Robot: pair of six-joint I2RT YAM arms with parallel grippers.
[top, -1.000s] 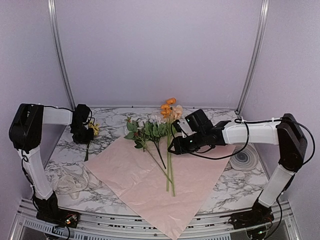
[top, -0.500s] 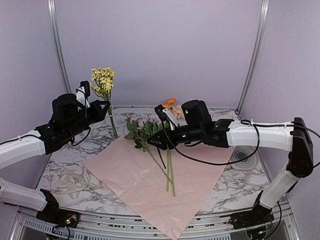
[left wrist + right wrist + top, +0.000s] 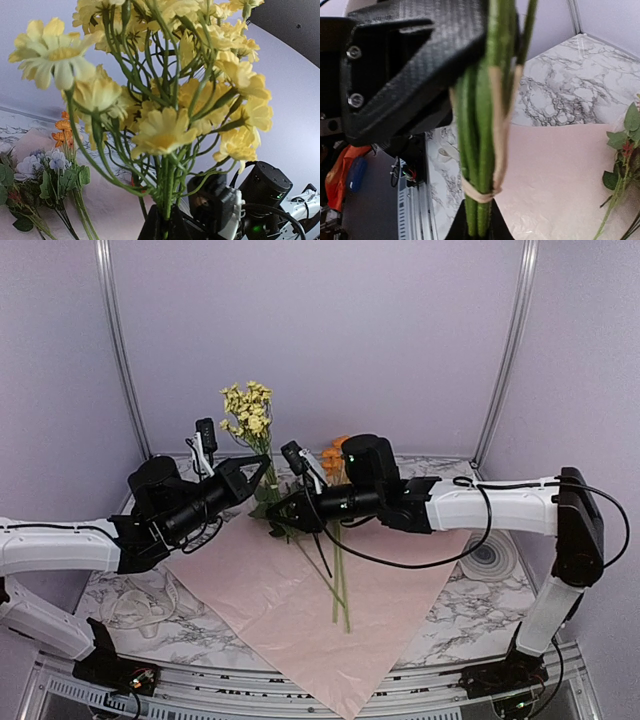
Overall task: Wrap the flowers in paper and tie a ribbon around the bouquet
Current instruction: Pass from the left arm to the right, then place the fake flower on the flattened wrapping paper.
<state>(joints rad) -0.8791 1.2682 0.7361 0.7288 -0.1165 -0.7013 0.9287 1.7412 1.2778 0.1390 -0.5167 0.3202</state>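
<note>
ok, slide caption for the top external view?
Left gripper holds a yellow sprig upright, right gripper at its stems; other flowers lie on the pink paper.

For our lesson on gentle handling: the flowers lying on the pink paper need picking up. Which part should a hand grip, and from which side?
Grip the bare green stems, low down, probably coming straight down from above. The flowers lie flat on the paper with stems close together, pointing toward the near edge, so closing across them should gather all and spare the blooms.
</note>
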